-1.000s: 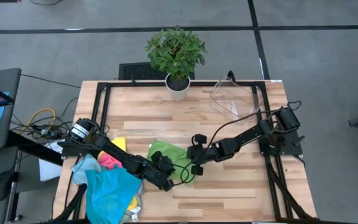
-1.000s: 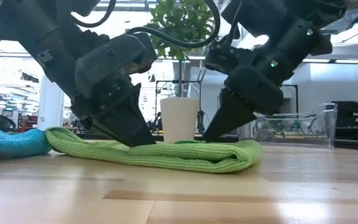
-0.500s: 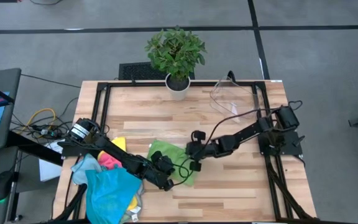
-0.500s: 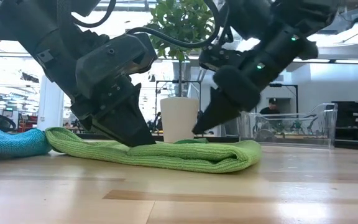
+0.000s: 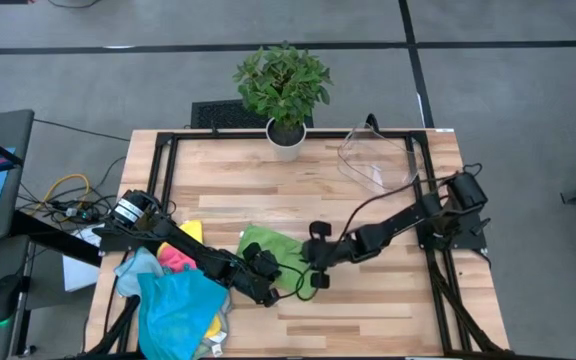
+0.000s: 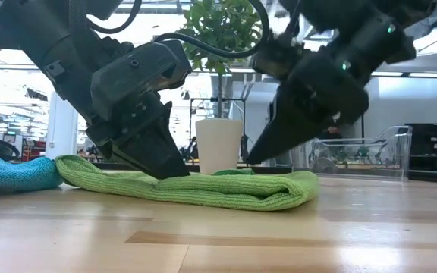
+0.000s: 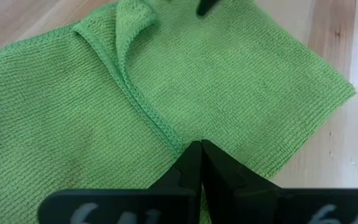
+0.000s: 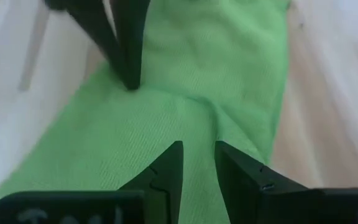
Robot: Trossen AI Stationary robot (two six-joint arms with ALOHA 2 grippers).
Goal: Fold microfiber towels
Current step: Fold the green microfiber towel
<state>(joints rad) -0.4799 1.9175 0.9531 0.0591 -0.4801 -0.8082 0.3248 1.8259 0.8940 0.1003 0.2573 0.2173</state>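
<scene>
Pinning the green towel [image 6: 203, 188], left gripper [image 6: 169, 171] pressed together; right gripper [image 8: 197, 158] just above, fingers apart.

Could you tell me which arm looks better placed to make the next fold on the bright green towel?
Probably the right: the right gripper hovers open over the green towel, while the left gripper is shut, pinning it down.

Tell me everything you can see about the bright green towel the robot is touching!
The bright green towel is a soft, nubby cloth with a stitched hem, lying folded over on the wooden table, with a rounded fold at one end. One corner flap is turned back on top. The left hand, shut, presses down on it. The right hand, its fingers slightly apart, hangs just over its far part. A blue towel lies right beside it.
</scene>
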